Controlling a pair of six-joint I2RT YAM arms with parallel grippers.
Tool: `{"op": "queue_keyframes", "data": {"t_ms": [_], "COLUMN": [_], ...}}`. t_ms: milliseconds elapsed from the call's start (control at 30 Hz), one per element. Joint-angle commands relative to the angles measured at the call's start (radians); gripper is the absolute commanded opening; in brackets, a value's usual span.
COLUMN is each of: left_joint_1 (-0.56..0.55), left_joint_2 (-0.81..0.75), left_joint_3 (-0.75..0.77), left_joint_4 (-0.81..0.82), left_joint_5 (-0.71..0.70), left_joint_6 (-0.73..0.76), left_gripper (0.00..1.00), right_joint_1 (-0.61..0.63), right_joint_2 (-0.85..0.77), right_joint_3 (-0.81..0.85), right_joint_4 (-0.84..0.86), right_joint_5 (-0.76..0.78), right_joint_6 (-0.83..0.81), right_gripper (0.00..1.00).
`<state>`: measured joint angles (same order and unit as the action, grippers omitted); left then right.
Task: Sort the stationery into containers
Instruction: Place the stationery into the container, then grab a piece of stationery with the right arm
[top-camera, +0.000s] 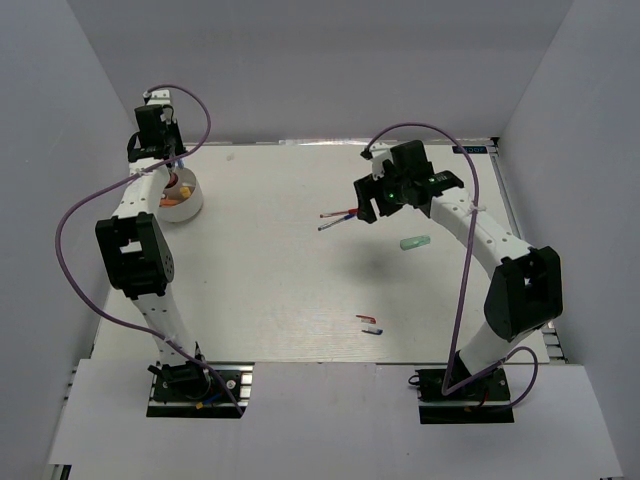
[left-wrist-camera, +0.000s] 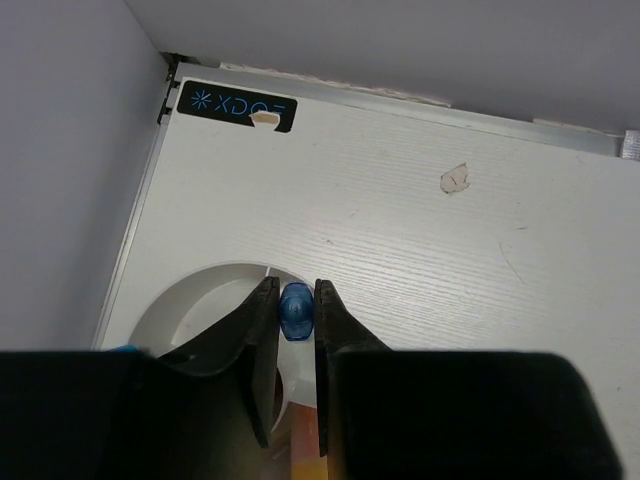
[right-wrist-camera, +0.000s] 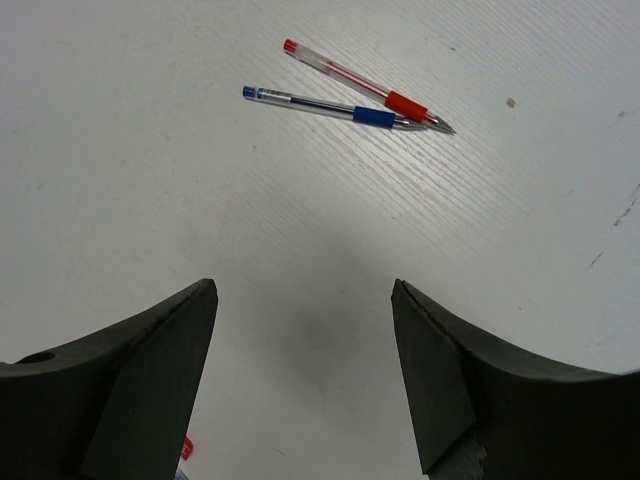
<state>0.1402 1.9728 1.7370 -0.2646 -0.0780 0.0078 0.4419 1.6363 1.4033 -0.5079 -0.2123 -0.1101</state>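
Left hand (left-wrist-camera: 296, 290) clenches a blue marker (left-wrist-camera: 296, 313) over the white bowl (left-wrist-camera: 185, 305); right hand (right-wrist-camera: 302, 292) hangs released above the worktop (right-wrist-camera: 150, 180), red pen (right-wrist-camera: 365, 87) and blue pen (right-wrist-camera: 325, 107) at 12 o'clock.

blue marker (left-wrist-camera: 296, 311), white bowl (left-wrist-camera: 196, 290), red pen (right-wrist-camera: 365, 88)

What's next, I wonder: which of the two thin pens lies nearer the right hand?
The blue-capped clear pen; in the wrist view it lies on the right hand's side of the red-capped clear pen.

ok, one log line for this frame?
left gripper: shut on blue marker over white bowl | right gripper: open, red pen, blue pen ahead | mint marker: on table
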Motion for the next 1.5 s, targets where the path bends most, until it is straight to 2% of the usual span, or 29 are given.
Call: {"op": "queue_keyframes", "data": {"t_ms": [0,100,133,233,267,333,500,700,800,900,967,1000,1067,1100,1133,1233,1367,1467], "left_joint_1": [-0.002,-0.002,-0.002,-0.002,-0.002,-0.002,-0.002,-0.002,-0.002,-0.022,-0.033,-0.033,-0.033,-0.033,-0.033,-0.033,-0.042,-0.042], "left_joint_2": [-0.014,-0.002,-0.002,-0.015,-0.02,-0.025,-0.031,-0.09,-0.149,-0.198,-0.238,-0.247,-0.262,-0.265,-0.269,-0.275,-0.282,-0.316], "left_joint_3": [0.029,0.049,0.045,0.029,0.021,0.019,0.048,0.055,0.035,0.015,0.01,0.01,0.018,0.025,0.025,0.015,-0.007,-0.071], "left_joint_4": [-0.047,-0.079,-0.079,-0.073,-0.071,-0.067,-0.084,-0.067,-0.041,-0.013,-0.025,-0.034,-0.071,-0.108,-0.128,-0.185,-0.205,-0.17], "left_joint_5": [-0.014,0.001,0.007,0.029,0.037,0.046,0.076,0.076,0.153,0.221,0.357,0.395,0.521,0.568,0.678,0.831,0.937,0.96], "left_joint_6": [0.017,0.018,0.017,0.02,0.015,0.008,0.003,0.003,0.003,0.023,0.07,0.073,0.084,0.119,0.147,0.196,0.196,0.192], "left_gripper": [0.0,0.02,0.1,0.22,0.34,0.43,0.55,0.56,0.56,0.57,0.58,0.63,0.62,0.63,0.63,0.64,0.64,0.64], "right_joint_1": [-0.014,-0.026,-0.035,-0.042,-0.045,-0.051,-0.072,-0.109,-0.13,-0.152,-0.164,-0.176,-0.189,-0.19,-0.192,-0.212,-0.22,-0.216], "right_joint_2": [-0.032,-0.027,-0.027,-0.03,-0.033,-0.032,-0.041,-0.055,-0.072,-0.061,-0.033,-0.017,-0.006,-0.004,-0.009,-0.01,0.069,0.128], "right_joint_3": [0.014,0.017,0.017,0.014,0.013,0.013,0.014,-0.012,-0.039,-0.05,-0.05,-0.053,-0.064,-0.088,-0.11,-0.159,-0.09,-0.076], "right_joint_4": [-0.017,-0.027,-0.03,-0.032,-0.037,-0.044,-0.078,-0.103,-0.098,-0.113,-0.162,-0.178,-0.214,-0.221,-0.201,-0.153,-0.213,-0.204], "right_joint_5": [0.01,0.021,0.025,0.034,0.037,0.045,0.066,0.115,0.165,0.208,0.208,0.208,0.15,0.139,0.12,0.13,0.093,0.1], "right_joint_6": [-0.037,-0.053,-0.054,-0.071,-0.083,-0.1,-0.152,-0.122,-0.076,-0.047,-0.059,-0.078,-0.141,-0.234,-0.288,-0.452,-0.595,-0.697], "right_gripper": [0.76,0.76,0.75,0.75,0.75,0.74,0.68,0.63,0.61,0.55,0.53,0.54,0.56,0.57,0.58,0.59,0.6,0.62]}}
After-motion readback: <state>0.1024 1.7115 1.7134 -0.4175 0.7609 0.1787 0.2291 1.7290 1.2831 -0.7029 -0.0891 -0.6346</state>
